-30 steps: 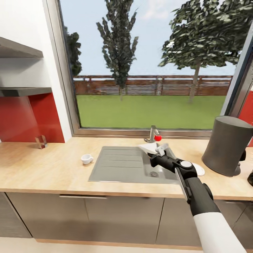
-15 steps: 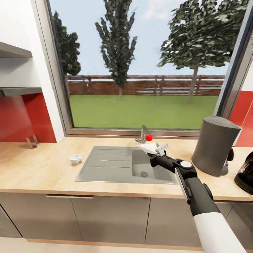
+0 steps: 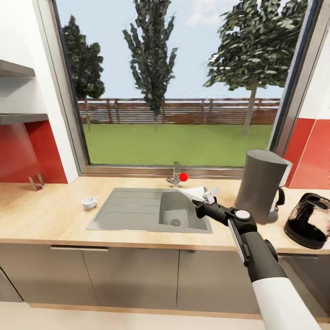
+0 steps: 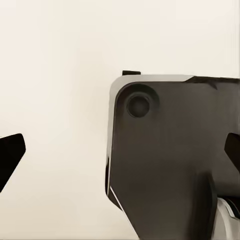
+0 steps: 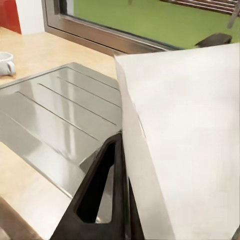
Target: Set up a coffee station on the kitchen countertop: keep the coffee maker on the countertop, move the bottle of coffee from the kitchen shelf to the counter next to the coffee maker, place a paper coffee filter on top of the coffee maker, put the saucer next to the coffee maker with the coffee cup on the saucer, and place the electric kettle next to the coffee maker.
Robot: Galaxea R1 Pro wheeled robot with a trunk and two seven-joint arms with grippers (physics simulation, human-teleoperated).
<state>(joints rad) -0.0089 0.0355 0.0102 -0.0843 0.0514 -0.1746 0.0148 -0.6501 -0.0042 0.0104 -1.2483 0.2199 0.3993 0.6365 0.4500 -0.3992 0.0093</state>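
Note:
My right gripper [image 3: 205, 197] is shut on a white paper coffee filter [image 3: 195, 192], held above the sink basin [image 3: 176, 213]. In the right wrist view the filter [image 5: 185, 130] fills the near side, pinched beside a black finger [image 5: 100, 195]. The grey coffee maker [image 3: 261, 183] stands on the wooden countertop [image 3: 50, 220] to the right of the sink. A black electric kettle [image 3: 310, 221] sits further right. A small white coffee cup [image 3: 88, 202] rests left of the sink, also seen as the cup [image 5: 6, 63]. My left gripper [image 4: 120, 155] is open over pale floor.
A faucet with a red knob [image 3: 178, 175] stands behind the sink under the large window. Grey shelves [image 3: 18, 119] hang on the far left wall above a small metal holder [image 3: 35, 182]. A dark part of the robot's body [image 4: 170, 160] lies below the left gripper.
The whole view has shifted: the camera moved right, bringing the kettle in and sliding sink and cup leftward. The right arm keeps the filter in the same hold.

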